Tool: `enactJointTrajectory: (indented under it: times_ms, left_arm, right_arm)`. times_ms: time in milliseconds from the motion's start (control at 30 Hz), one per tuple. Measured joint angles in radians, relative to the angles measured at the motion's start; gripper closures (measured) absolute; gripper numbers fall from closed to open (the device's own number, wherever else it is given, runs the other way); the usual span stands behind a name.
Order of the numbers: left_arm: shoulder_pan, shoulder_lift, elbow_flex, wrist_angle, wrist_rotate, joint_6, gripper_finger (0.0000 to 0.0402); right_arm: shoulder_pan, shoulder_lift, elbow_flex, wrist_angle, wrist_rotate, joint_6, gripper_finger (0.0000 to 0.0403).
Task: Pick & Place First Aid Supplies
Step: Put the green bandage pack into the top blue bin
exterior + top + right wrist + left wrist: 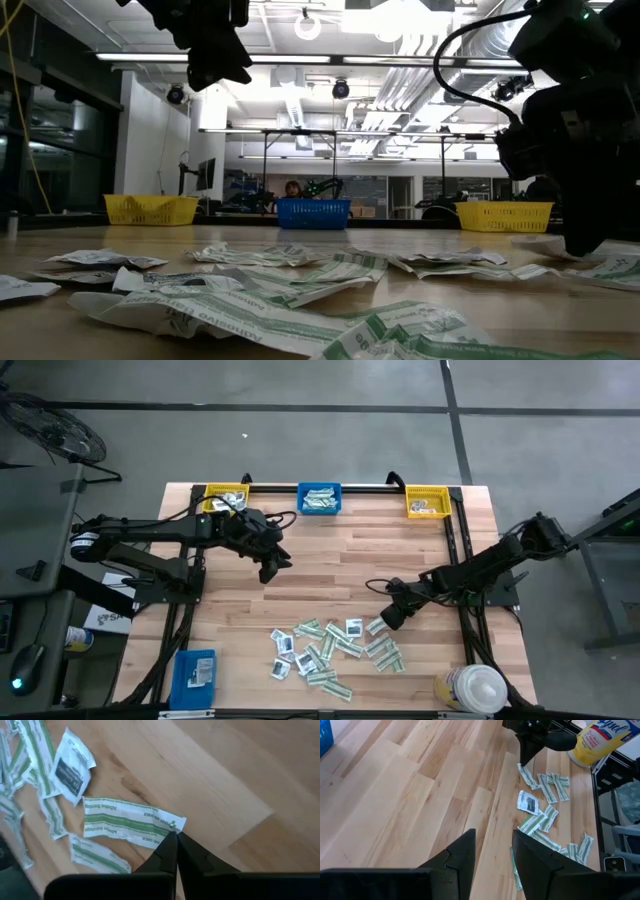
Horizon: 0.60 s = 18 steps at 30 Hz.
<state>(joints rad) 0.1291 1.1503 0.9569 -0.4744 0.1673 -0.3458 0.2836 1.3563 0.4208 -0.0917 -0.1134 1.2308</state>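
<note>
Green-and-white strip packet (131, 823), printed "Adhesive Bandage", lies flat at the right edge of the packet pile (335, 648) on the table (330, 550). Right gripper (176, 836): fingers pinched together on its corner. Left gripper (492, 847): fingers apart, empty, above bare wood. Bottle (600, 739) label partly legible.

Green-and-white striped strips (383, 650) and white packets with dark marks (353, 627) lie on the pale wood bench (330, 560). Two bins are yellow (427, 501), two blue (319, 498).

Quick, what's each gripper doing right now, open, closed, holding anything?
Left gripper: open, empty, above bare table.
Right gripper: closed on the corner of a green-and-white bandage strip at the pile's edge.
</note>
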Motion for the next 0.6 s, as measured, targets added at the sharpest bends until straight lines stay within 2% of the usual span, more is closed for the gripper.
enactJointTrajectory:
  times_ms: [600]
  left_arm:
    - [0.0, 0.0, 0.0, 0.001, 0.022, 0.005, 0.0273]
  right_arm:
    - [-0.031, -0.275, 0.0, 0.005, 0.265, -0.014, 0.0403]
